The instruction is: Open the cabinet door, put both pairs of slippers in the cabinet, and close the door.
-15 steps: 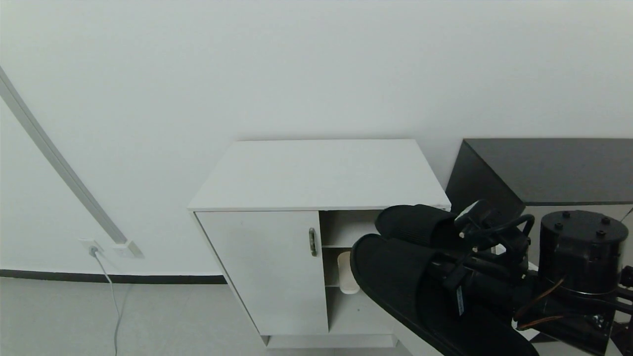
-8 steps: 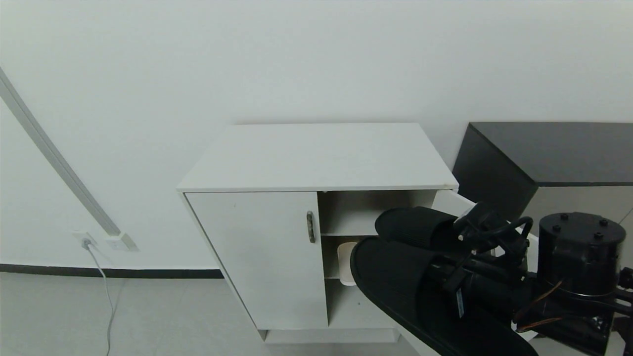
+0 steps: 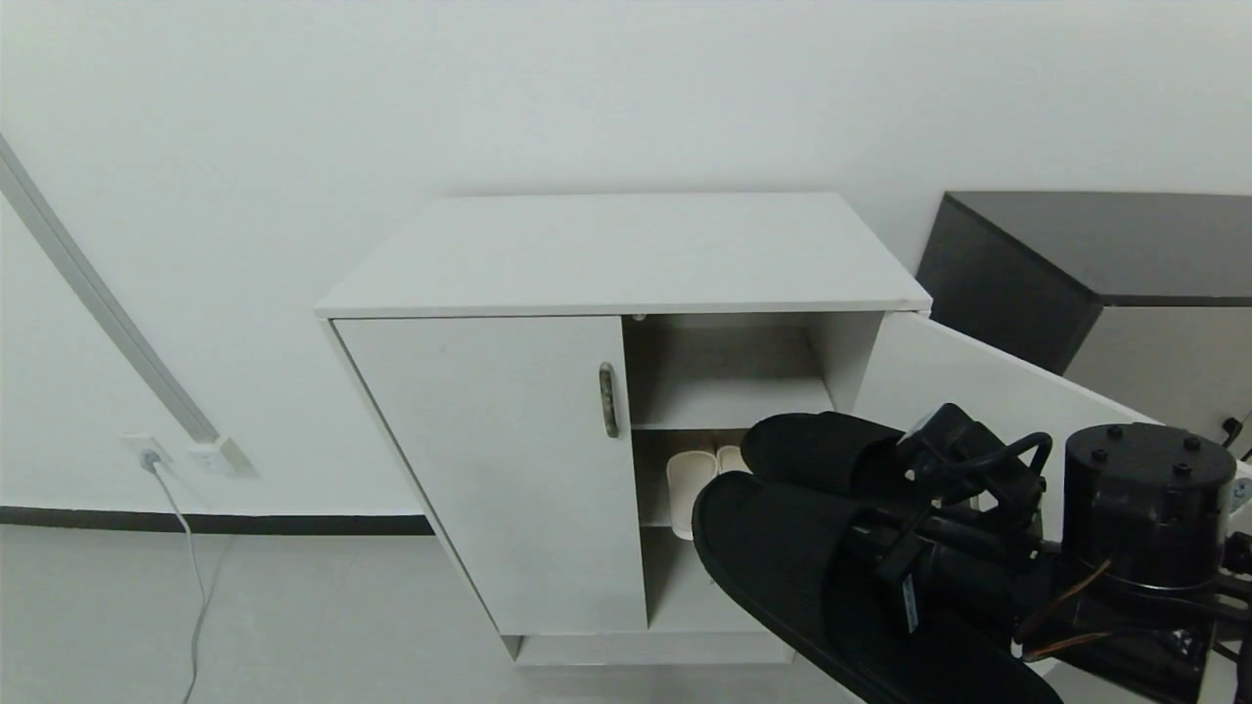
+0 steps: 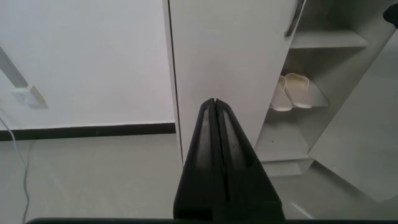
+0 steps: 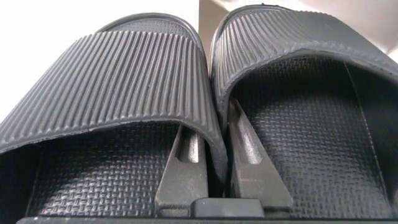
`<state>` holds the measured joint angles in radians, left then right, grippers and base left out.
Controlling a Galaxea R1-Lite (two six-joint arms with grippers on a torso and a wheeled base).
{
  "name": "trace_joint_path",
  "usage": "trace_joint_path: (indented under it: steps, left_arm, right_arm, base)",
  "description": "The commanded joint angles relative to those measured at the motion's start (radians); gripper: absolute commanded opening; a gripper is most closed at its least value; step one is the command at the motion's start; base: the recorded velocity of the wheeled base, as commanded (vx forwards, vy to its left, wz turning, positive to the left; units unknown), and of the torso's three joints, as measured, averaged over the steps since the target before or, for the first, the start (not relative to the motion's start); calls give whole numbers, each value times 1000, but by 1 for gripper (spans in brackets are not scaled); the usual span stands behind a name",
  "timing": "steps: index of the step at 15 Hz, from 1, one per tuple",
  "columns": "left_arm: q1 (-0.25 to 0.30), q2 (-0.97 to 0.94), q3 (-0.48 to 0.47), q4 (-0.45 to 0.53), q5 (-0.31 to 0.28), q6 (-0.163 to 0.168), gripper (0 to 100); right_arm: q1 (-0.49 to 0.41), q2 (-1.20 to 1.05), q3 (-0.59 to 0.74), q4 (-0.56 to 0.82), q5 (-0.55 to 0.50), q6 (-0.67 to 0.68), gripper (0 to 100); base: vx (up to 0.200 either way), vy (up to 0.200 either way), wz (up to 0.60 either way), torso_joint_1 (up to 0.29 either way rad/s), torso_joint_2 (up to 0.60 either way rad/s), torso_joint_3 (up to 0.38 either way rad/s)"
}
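The right gripper (image 5: 211,142) grasps the black slippers (image 5: 143,74) by their touching strap edges, one on each side. The left gripper (image 4: 214,112) is clenched empty, cabinet (image 4: 230,62) ahead.

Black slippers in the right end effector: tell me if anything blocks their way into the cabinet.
Nothing visible does. The black ribbed rubber slippers, clamped by the right end effector, face the white wooden cabinet's right half, whose door stands open. Only a cream pair of slippers sits inside, on the middle shelf.
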<state>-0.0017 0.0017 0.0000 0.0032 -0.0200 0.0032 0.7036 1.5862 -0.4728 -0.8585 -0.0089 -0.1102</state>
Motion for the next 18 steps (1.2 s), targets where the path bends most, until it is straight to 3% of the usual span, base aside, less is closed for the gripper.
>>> trace_joint_path:
  steps: [1,11,18]
  left_arm:
    - [0,1,0,1,0,0,0]
    - [0,1,0,1,0,-2,0]
    - [0,1,0,0,0,-2,0]
  right_arm:
    - [0,3,2,-1,0,0,0]
    - [11,3,5,-1,-2,0,0]
    - [14,11,6,-1,-3,-2,0]
  base:
    - [0,0,0,-163,505,320]
    - [0,0,0,-140,472,337]
    - [0,0,0,-40,438,391]
